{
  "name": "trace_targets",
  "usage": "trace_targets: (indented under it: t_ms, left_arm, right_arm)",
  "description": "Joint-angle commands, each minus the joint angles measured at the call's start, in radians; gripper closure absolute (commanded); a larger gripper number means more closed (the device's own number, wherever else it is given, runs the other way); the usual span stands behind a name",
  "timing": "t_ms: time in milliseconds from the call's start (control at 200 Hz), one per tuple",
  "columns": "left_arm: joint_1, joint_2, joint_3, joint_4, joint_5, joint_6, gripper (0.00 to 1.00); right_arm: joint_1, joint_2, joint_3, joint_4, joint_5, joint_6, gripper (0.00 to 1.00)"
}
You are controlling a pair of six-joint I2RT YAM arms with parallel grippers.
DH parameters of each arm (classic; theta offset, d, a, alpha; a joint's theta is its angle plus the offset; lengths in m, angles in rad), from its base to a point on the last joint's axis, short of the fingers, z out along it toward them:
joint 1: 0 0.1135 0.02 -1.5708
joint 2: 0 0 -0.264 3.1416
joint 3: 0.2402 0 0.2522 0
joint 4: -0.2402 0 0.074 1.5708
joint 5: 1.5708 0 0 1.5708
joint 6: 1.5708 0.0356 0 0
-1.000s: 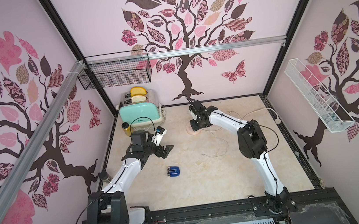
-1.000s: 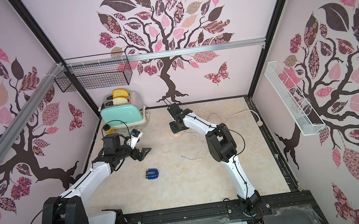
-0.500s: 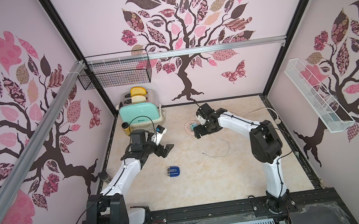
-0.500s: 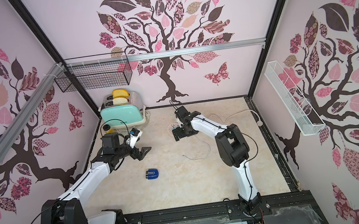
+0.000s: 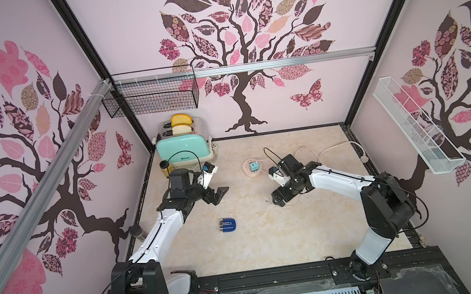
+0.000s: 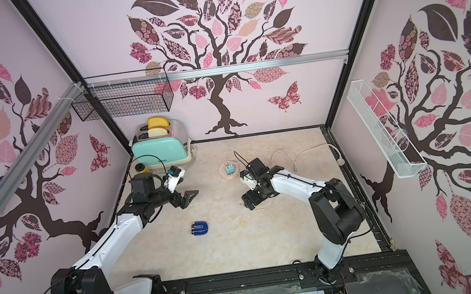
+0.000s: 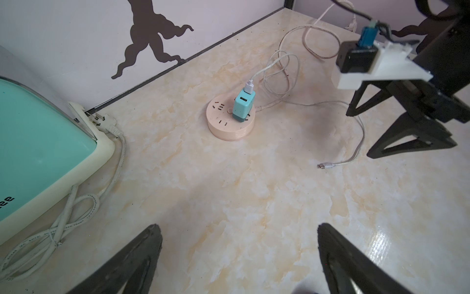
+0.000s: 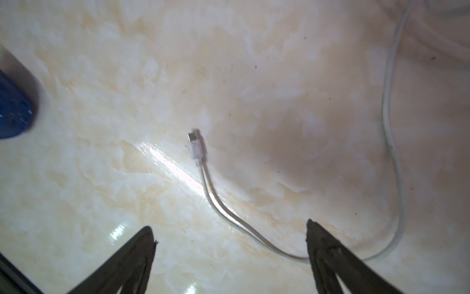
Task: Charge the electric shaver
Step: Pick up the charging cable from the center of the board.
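Beige marble-look counter point(image 5: 270, 249), mostly bare. Mint-green toaster point(image 5: 185, 152) parked in the far left corner, not relevant.

Idle left tool point(image 7: 239, 229) near the toaster, jaws wide, empty, same pose as a second ago.

Moved in that second: right tool point(image 8: 229, 226), off the round pink socket disc point(image 7: 230, 127) and now low over the counter between disc and shaver, jaws spread wide, nothing held.

Small dark blue glossy electric shaver point(image 5: 227, 224) flat on the counter mid-front, silver head toward the left arm's side, untouched, well apart from both tools.

Mint-green cube plug adapter point(image 7: 243, 104) seated in the disc, thin white cable point(image 7: 279, 101) plugged into its top.

Loose white USB-C connector point(image 8: 195, 145) on the counter just ahead of the right jaws.

Reading: supply end looks done, right arm likely lining up on the connector. Left to do: grab connector, mate with shaver. Shaver port not visible.
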Motion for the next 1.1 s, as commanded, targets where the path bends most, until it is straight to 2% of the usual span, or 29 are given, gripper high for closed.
trace_targets:
  t_ms: [0,90,280,390,455,595,640,705,850,910,970,1095]
  left_arm:
    - [0.003,-0.012,0.032,0.027,-0.009,-0.084,0.02]
    - [0.004,0.000,0.056,0.029,-0.028,-0.153,0.02]
    - [0.005,0.083,0.158,-0.074,-0.036,-0.235,0.02]
    - [0.006,0.096,0.178,-0.085,-0.018,-0.263,0.02]
    - [0.006,0.094,0.173,-0.077,-0.023,-0.281,0.02]
    - [0.014,0.090,0.139,-0.022,-0.040,-0.353,0.02]
    - [0.016,0.083,0.128,0.014,-0.057,-0.409,0.02]
    - [0.022,0.067,0.112,0.054,-0.103,-0.491,0.02]
    - [0.024,0.054,0.133,0.014,-0.184,-0.519,0.02]
    - [0.026,0.057,0.150,-0.015,-0.178,-0.528,0.02]
    - [0.026,0.055,0.155,-0.014,-0.148,-0.533,0.02]
    - [0.027,0.047,0.151,-0.007,-0.077,-0.539,0.02]
  right_arm:
    - [0.006,-0.018,-0.028,0.105,0.039,-0.092,0.11]
    - [0.024,0.010,-0.039,0.150,0.027,-0.113,0.18]
    - [0.083,0.088,-0.034,0.149,0.025,-0.165,0.21]
    - [0.092,0.099,-0.048,0.146,0.038,-0.168,0.22]
    - [0.092,0.102,-0.062,0.153,0.069,-0.166,0.26]
    - [0.092,0.122,-0.071,0.150,0.121,-0.168,0.46]
    - [0.094,0.125,-0.076,0.148,0.134,-0.175,0.50]
    - [0.097,0.118,-0.086,0.144,0.155,-0.189,0.64]
    - [0.097,0.079,-0.124,0.167,0.153,-0.220,0.87]
    - [0.098,0.054,-0.144,0.185,0.133,-0.238,0.96]
    - [0.097,0.037,-0.155,0.200,0.128,-0.239,1.00]
    - [0.097,0.002,-0.163,0.205,0.122,-0.242,1.00]
